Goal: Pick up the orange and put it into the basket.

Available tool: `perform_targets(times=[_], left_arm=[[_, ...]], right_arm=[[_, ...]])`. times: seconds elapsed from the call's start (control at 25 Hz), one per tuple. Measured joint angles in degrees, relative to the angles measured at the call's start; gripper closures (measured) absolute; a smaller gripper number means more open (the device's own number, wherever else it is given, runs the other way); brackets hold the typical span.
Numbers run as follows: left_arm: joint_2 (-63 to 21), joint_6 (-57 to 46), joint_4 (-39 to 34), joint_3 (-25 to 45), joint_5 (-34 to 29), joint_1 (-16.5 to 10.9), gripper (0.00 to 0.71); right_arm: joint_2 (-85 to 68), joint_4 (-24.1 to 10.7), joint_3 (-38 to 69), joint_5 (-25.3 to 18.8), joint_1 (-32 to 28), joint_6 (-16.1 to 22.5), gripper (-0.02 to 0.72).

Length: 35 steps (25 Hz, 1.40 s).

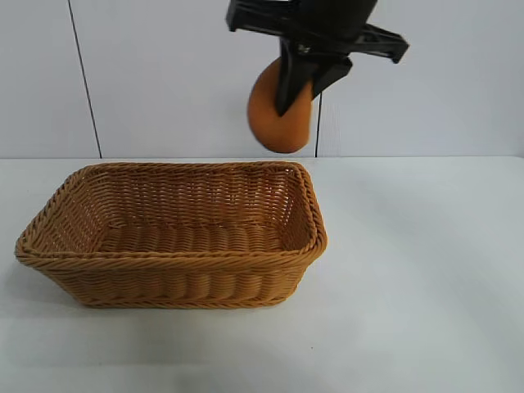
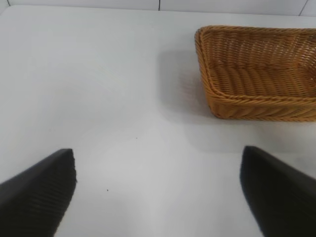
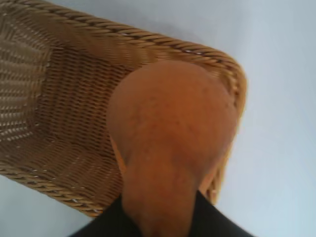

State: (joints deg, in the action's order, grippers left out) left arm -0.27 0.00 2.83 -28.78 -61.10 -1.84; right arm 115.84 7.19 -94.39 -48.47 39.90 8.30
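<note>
On the left of the white tabletop sits the basket, wicker, rectangular, braided rim, nothing inside it. Left tool shows only in its own wrist view: both dark fingers spread wide, nothing between them, bare tabletop below, basket well apart from it. Moving right in the exterior view, the right tool hangs from the top edge, pointing steeply down, well above the basket's right end near the far corner. It is clamped on the orange, narrow grip, black fingers across the fruit's upper part, rounded bulk hanging below them. Orange is fully airborne, clear of the rim, not touching the basket. Right wrist view has the orange filling the middle, with the basket's corner and interior weave directly behind it. Right of the basket, the tabletop is plain white.
</note>
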Motion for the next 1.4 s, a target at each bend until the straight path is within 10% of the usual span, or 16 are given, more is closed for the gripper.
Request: perform_targets(times=[0.44,0.56,0.72,0.8,1.08,1.4], left_arm=[[0.0,0.0,0.0,0.0,0.0,0.0,0.070],[0.0,0.0,0.0,0.0,0.0,0.0,0.070],[0.0,0.0,0.0,0.0,0.0,0.0,0.070],[0.0,0.0,0.0,0.0,0.0,0.0,0.070],[0.0,0.0,0.0,0.0,0.0,0.0,0.070],[0.0,0.0,0.0,0.0,0.0,0.0,0.070]], right_arm=[[11.4,-0.2,0.0,6.6,0.6,0.4,0.668],[11.4,-0.2,-0.7,5.9,0.6,0.4,0.542],[11.4,-0.3,-3.8,1.4,0.6,0.4,0.138],[11.4,-0.9,-6.7,-2.8,0.6,0.4,0.059],[11.4,-5.4,-22.2,-19.0,0.6,0.4,0.011],[11.3,-6.5,-31.2,-20.6,-6.0,0.0,0.010]])
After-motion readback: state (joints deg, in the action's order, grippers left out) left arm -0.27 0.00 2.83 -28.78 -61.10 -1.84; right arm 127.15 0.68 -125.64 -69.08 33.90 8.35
